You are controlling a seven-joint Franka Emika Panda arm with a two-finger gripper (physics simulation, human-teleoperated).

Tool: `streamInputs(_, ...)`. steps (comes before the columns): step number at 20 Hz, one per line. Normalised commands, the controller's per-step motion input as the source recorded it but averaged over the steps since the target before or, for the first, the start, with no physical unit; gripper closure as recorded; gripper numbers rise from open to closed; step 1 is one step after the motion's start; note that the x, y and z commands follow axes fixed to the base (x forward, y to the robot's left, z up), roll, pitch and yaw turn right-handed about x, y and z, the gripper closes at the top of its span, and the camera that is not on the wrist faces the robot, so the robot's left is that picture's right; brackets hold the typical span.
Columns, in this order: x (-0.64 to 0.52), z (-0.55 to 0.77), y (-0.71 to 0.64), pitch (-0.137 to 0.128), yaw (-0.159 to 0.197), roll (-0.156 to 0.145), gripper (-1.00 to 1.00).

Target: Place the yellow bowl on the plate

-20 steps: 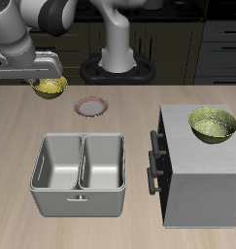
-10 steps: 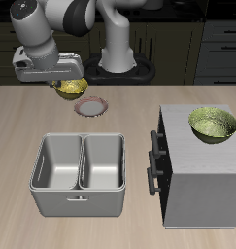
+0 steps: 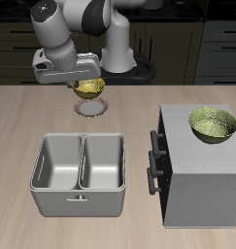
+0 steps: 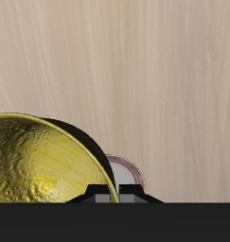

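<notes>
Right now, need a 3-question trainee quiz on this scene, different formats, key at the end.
1. True or false: the yellow bowl is resting flat on the plate.
2. Which thing sits on top of the grey cabinet? A) the plate B) the larger yellow-green bowl C) the double-basin metal tray
3. Fill in: the gripper is shut on the ____.

Key:
1. False. The bowl is held in the air just above the plate.
2. B
3. yellow bowl
</notes>
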Motion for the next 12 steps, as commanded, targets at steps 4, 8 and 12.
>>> streamInputs(4, -0.12, -0.15, 0.34, 0.001, 0.029, 0.050, 1.00)
streamInputs(8, -0.19, -0.06, 0.11, -0.013, -0.020, 0.000, 1.00)
streamInputs(12, -0.26, -0.09, 0.06, -0.028, 0.015, -0.024, 1.00)
